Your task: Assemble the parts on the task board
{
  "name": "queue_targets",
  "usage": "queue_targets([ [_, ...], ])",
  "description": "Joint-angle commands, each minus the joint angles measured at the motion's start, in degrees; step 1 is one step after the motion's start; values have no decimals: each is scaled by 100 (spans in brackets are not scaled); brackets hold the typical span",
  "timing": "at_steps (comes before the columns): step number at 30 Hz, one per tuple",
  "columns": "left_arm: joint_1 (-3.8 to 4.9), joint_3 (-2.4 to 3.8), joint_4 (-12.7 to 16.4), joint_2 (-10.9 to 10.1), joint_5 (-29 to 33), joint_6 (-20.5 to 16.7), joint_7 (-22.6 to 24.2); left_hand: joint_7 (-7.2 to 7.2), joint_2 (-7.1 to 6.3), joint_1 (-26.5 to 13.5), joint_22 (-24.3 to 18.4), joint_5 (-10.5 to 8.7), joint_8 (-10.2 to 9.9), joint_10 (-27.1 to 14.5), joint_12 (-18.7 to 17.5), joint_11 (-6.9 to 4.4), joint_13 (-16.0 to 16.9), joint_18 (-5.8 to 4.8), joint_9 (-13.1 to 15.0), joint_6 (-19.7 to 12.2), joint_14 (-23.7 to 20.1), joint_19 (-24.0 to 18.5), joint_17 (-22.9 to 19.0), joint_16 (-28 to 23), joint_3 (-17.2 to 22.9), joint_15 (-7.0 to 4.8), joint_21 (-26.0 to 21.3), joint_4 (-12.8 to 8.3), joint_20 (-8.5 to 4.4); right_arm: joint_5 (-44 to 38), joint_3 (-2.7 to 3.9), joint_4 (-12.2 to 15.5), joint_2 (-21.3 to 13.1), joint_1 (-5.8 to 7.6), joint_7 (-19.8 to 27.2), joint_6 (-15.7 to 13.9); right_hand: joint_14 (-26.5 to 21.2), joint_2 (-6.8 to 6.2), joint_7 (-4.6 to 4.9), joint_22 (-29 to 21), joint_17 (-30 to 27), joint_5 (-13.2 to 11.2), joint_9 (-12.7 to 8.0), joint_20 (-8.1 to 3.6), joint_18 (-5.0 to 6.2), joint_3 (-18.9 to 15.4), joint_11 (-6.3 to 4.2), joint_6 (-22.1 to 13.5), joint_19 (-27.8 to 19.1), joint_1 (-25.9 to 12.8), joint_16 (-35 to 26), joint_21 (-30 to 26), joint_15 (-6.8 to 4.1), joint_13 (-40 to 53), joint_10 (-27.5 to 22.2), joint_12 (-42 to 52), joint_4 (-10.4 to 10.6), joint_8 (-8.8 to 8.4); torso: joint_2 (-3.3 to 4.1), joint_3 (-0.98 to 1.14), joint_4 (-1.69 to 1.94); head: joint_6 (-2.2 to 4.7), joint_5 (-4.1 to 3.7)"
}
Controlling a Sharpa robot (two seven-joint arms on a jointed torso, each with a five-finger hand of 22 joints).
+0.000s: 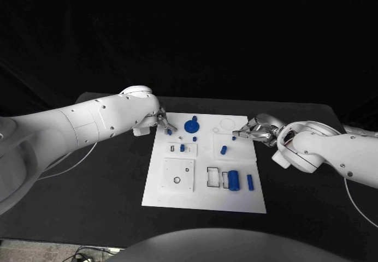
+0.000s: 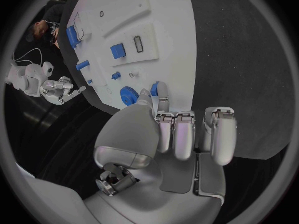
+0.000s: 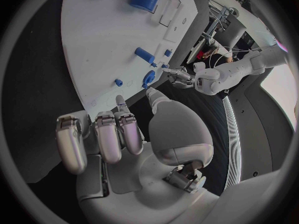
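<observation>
Both robot hands hang over the far end of the white board. Left robot hand (image 1: pixel 160 121) sits at the far left corner of the board, its silver fingers curled down toward a small blue piece (image 1: pixel 169 131); in the left wrist view the fingers (image 2: pixel 184 134) lie side by side and bent in, with the blue piece (image 2: pixel 155 88) just past the thumb tip, and I cannot tell whether it is pinched. Right robot hand (image 1: pixel 250 131) reaches in from the far right edge of the board with its fingers drawn together and pointing at the board; in the right wrist view its fingers (image 3: pixel 109 137) are folded in a row, and whether they hold anything cannot be told.

Black matte counter (image 1: pixel 94 191) carries everything. On it lies the board (image 1: pixel 236 202), a flat white rectangular plate with shallow recesses and raised square panels. A smooth blue cylinder (image 1: pixel 233 179) lies near the board's right side, with a thinner blue rod (image 1: pixel 250 182) just beside it. A round blue toothed wheel (image 1: pixel 192 126) stands at the far end, between the two hands. A short blue peg (image 1: pixel 224 150) lies tilted near the middle, and a small blue block (image 1: pixel 183 148) sits beside an empty framed slot to its left.
</observation>
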Motion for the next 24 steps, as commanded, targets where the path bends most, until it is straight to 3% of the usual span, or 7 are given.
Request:
queue_targets([
  [1,0,1,-8,16,16,23,78,0,-7,-106,1509,-39,21,622,-37,13,1486,-43,9,-37,607,593,1507,15,-53,32,14,0,-37,-62,-1,2,5,-3,-26,81,618,40,33,1510,1506,26,5,32,-39,-32,53,-4,600,38,23,26,38,1509,595,23,-3,28,0,2,3,2,-5],
  [6,-1,1,-13,18,20,31,77,-3,9,-94,1509,-35,26,622,-37,12,1486,-43,16,-46,607,593,1507,15,-53,32,14,-4,-37,-63,-1,3,5,-3,-37,83,618,40,33,1510,1506,26,5,32,-39,-32,53,-4,600,38,23,26,38,1509,595,23,-3,28,3,-4,3,7,-9],
  [9,-1,1,-10,21,21,46,77,-35,121,191,1509,-20,60,622,-37,-18,1486,-43,66,-102,607,593,1507,15,58,33,14,-31,-36,-63,-1,5,7,-3,-39,83,618,46,33,1510,1506,28,6,35,-39,-32,54,-5,600,42,23,26,39,1509,595,23,-5,29,3,-2,3,8,-11],
  [12,-1,1,-2,22,22,46,75,-65,192,626,1509,231,85,622,-37,-46,1486,-43,105,-165,607,593,1507,15,272,34,14,-89,-36,-64,-1,6,7,-3,-40,83,618,46,33,1510,1506,28,6,35,-39,-32,54,-5,600,42,23,26,39,1509,595,23,-5,29,1,-2,3,5,-11],
  [17,-1,1,5,18,22,30,80,-45,193,1016,1509,319,123,622,-37,-36,1486,-43,141,-205,607,593,1507,15,510,41,14,-28,-34,-64,-1,7,5,-3,-42,80,618,46,33,1510,1506,28,6,35,-39,-32,54,-5,600,42,23,26,39,1509,595,23,-5,29,1,-1,1,3,-12],
  [24,-1,1,14,2,22,0,96,-44,176,1074,1509,318,130,622,-37,-30,1486,-43,147,-211,607,593,1507,15,549,44,14,-26,-34,-65,-1,6,3,-3,-46,84,618,46,33,1510,1506,28,6,35,-39,-32,54,-5,600,42,23,26,39,1509,595,23,-5,29,3,1,4,7,-16],
])
